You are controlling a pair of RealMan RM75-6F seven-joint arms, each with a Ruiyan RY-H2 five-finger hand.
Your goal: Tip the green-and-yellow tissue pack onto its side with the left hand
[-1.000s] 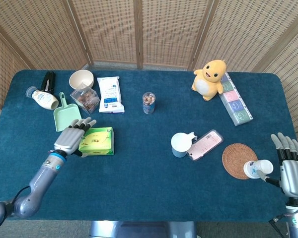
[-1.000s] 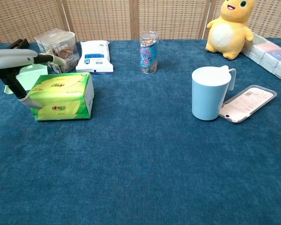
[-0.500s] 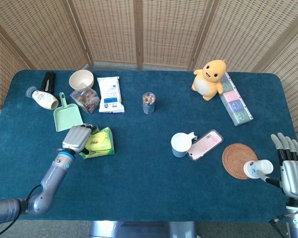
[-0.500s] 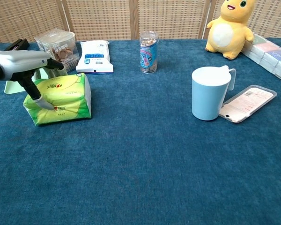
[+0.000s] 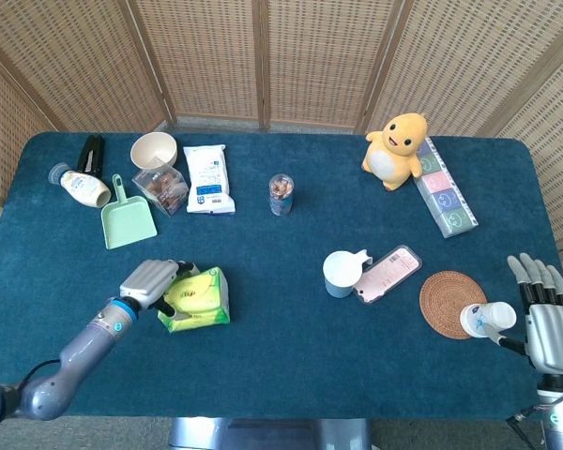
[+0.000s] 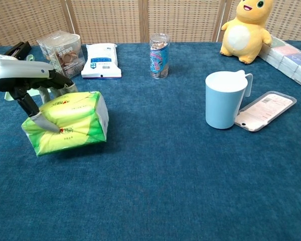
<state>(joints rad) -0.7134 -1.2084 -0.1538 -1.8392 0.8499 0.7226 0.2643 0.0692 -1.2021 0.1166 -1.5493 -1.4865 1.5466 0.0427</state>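
The green-and-yellow tissue pack (image 5: 199, 299) (image 6: 70, 123) sits tilted on the blue tablecloth at the left front, its right end raised off the cloth. My left hand (image 5: 150, 280) (image 6: 27, 80) grips it from the left, fingers over its top and thumb pressed on its near face. My right hand (image 5: 544, 314) stands at the table's right edge with fingers spread, and a small white cup (image 5: 486, 320) sits against its thumb side; whether the hand holds the cup is unclear.
Behind the pack lie a green scoop (image 5: 127, 217), a snack box (image 6: 61, 48), a white wipes pack (image 6: 101, 61), a bowl (image 5: 154, 150) and a bottle (image 5: 81, 185). A small jar (image 6: 159, 48), blue mug (image 6: 223, 99), phone (image 6: 264, 110), coaster (image 5: 448, 302) and yellow plush (image 5: 395, 148) lie farther right.
My left hand has closed on the tissue pack, drawn it toward the table's front and tilted it up from lying flat. The right hand has not moved.
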